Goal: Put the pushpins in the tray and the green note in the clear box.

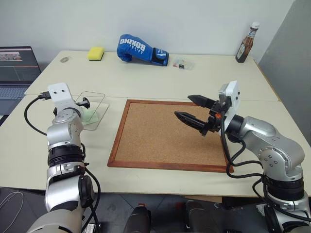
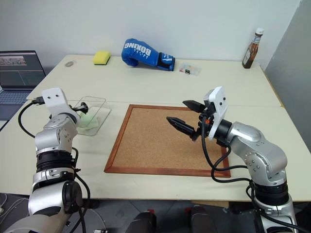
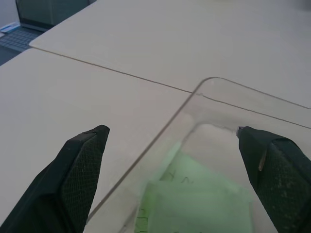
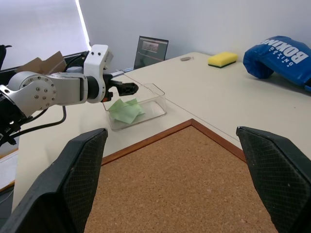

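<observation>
Left eye view gives us the whole table (image 1: pixel 160 75): the corkboard (image 1: pixel 167 135) lies flat in the middle, bare of pins as far as we can see, with the clear box (image 1: pixel 98 108) just beside its left edge. Our left gripper (image 1: pixel 85 103) hangs over the near end of that box, and the green note (image 1: pixel 91 115) shows through the plastic, partly hidden by the arm. Our right gripper (image 1: pixel 196 109) is held above the right part of the corkboard, its two black fingers spread wide with nothing between them. Along the far side of the table sit a yellow sponge (image 1: pixel 95 53), a blue boxing glove (image 1: pixel 142 49), a tiny clear case (image 1: pixel 182 63) and a sauce bottle (image 1: pixel 246 43) — a laptop (image 1: pixel 14 70) stands off to the left. The left wrist view adds what the head views cannot: the left gripper's fingers (image 3: pixel 68 182) stand wide apart and empty, one outside the box wall and one over the inside, and the note lies on the box floor below them. The right wrist view shows it from the far side — the note rests crumpled inside the box, clear of the left gripper above it. We cannot make out the pushpins or the tray anywhere.
</observation>
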Motion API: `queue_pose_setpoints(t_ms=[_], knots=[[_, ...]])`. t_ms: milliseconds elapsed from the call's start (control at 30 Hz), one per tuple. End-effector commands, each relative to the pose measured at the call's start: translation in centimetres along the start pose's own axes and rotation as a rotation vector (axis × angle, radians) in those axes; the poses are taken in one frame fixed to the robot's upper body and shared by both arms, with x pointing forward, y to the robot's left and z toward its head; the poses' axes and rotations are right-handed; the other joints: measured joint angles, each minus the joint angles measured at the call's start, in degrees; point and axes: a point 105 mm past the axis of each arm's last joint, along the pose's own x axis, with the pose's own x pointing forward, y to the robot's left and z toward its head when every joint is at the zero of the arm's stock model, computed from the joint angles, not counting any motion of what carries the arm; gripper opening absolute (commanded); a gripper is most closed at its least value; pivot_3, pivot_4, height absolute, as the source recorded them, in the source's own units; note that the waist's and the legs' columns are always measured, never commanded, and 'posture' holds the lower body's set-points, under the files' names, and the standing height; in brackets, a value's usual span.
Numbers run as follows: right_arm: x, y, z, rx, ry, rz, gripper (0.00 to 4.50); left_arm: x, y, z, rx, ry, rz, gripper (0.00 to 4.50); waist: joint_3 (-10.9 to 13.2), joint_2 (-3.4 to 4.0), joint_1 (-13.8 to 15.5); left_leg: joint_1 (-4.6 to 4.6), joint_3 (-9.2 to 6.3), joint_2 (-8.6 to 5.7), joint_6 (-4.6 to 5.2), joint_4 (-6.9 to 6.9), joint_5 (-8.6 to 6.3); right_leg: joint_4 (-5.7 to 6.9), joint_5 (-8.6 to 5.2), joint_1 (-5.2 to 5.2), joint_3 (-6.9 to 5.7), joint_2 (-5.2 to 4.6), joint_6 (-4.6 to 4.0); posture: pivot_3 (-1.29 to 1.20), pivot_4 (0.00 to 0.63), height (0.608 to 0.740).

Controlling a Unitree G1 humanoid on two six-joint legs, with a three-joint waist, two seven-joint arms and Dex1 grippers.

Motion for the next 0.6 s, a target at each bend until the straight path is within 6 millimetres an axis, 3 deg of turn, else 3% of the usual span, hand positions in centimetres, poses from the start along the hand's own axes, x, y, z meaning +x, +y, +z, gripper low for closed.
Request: queue_pose_setpoints(t_ms=[33, 200, 267, 400, 500, 600], knots=[[-0.2, 0.4, 1.1, -0.034, -0.043, 0.008, 4.5, -1.4, -2.3, 4.0, 0.024, -0.188, -0.123, 4.5, 0.0, 0.0, 0.01, 0.0, -0.01, 0.0, 0.0, 0.0, 0.0, 0.0, 0.0, 0.0, -0.01, 0.0, 0.0, 0.0, 0.15, 0.74], [-0.5, -0.6, 0.9, -0.069, -0.027, -0.066, 4.5, -5.2, -7.3, 5.3, 0.054, -0.311, -0.414, 4.5, 0.0, 0.0, 0.0, 0.0, 0.01, 0.0, 0.0, -0.02, 0.0, -0.01, 0.0, 0.0, 0.01, -0.02, -0.01, 0.0, 0.15, 0.74], [-0.7, -2.0, 0.2, -0.111, 0.002, -0.183, 4.5, -6.8, -8.9, 4.2, 0.078, -0.303, -0.498, 4.5, 0.0, 0.0, 0.0, -0.01, 0.04, -0.02, 0.0, -0.02, 0.0, -0.02, 0.0, 0.0, 0.03, -0.05, -0.01, 0.0, 0.15, 0.74], [-2.2, -5.3, -2.3, -0.2, 0.065, -0.528, 4.5, -10.7, -11.8, 0.0, 0.076, -0.242, -0.616, 4.5, -0.02, -0.02, 0.03, 0.01, 0.12, -0.04, -0.01, -0.02, 0.0, -0.01, -0.01, -0.01, 0.12, -0.08, 0.0, 0.0, 0.15, 0.74], [-3.4, -5.5, -4.6, -0.197, 0.101, -0.678, 4.5, -12.4, -12.7, -2.5, 0.031, -0.201, -0.614, 4.5, -0.02, -0.03, 0.06, -0.01, 0.12, -0.03, -0.01, -0.04, 0.0, -0.02, -0.01, -0.04, 0.14, -0.07, 0.0, 0.0, 0.15, 0.74], [-4.3, -5.2, -6.3, -0.149, 0.114, -0.772, 4.5, -13.2, -13.2, -3.4, 0.008, -0.197, -0.595, 4.5, -0.02, -0.03, 0.05, 0.0, 0.1, -0.01, -0.01, -0.01, 0.0, 0.05, -0.01, -0.07, 0.14, -0.04, -0.01, 0.0, 0.15, 0.74]])
